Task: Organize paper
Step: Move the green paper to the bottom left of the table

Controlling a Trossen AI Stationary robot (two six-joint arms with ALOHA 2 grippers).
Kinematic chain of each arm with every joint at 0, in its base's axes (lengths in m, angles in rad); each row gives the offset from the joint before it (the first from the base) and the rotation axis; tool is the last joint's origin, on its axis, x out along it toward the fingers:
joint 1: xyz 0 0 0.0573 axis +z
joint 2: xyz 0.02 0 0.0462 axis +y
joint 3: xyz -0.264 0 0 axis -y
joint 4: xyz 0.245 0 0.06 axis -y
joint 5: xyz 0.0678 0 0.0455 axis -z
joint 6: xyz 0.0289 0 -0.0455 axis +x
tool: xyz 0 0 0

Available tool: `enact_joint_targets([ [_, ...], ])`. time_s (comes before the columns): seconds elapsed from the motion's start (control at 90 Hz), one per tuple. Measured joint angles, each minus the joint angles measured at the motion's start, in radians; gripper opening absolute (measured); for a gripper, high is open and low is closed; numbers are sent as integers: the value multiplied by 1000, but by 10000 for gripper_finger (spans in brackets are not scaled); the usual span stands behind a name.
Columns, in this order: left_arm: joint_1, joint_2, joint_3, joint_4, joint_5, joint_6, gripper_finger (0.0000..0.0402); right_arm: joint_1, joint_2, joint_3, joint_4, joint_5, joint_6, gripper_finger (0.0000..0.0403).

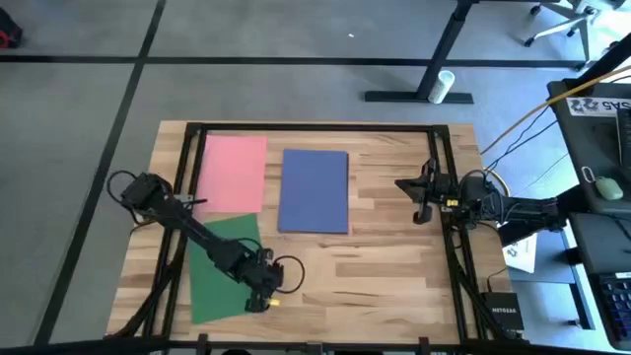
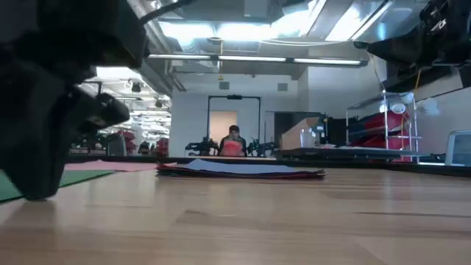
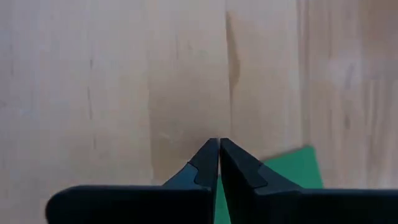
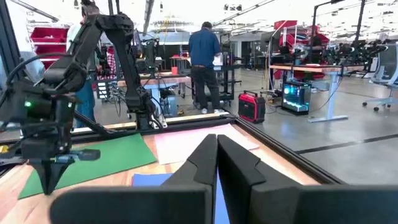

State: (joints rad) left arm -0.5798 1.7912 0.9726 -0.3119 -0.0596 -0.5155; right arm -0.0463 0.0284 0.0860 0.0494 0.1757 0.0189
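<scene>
Wooden tabletop (image 1: 394, 266) is shown with a pink sheet (image 1: 234, 174) at 11 o'clock, a navy sheet (image 1: 314, 190) just beside it, and a green sheet (image 1: 219, 271) at 8 o'clock. Left end effector (image 1: 258, 302), fingers pressed together, is poised at the green sheet's corner; right end effector (image 1: 418, 197), likewise closed, is held at 3 o'clock.

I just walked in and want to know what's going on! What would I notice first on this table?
Big colored sheets lie flat on the wooden table: a pink sheet at the far left, a blue sheet beside it, and a green sheet nearer the front. The left gripper points down at the green sheet's edge, fingers shut, while the right gripper waits at the table's right side.
</scene>
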Motion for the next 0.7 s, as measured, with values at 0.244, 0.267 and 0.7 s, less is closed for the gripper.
enact_joint_targets([
  [0.244,-30,0,1,4,2,-74,0,0,0,0,1,0,1,1],
  [0.267,-33,0,0,5,6,-81,0,0,0,0,1,0,1,1],
  [0.7,-111,2,26,1,113,-218,0,0,0,0,1,0,1,1],
])
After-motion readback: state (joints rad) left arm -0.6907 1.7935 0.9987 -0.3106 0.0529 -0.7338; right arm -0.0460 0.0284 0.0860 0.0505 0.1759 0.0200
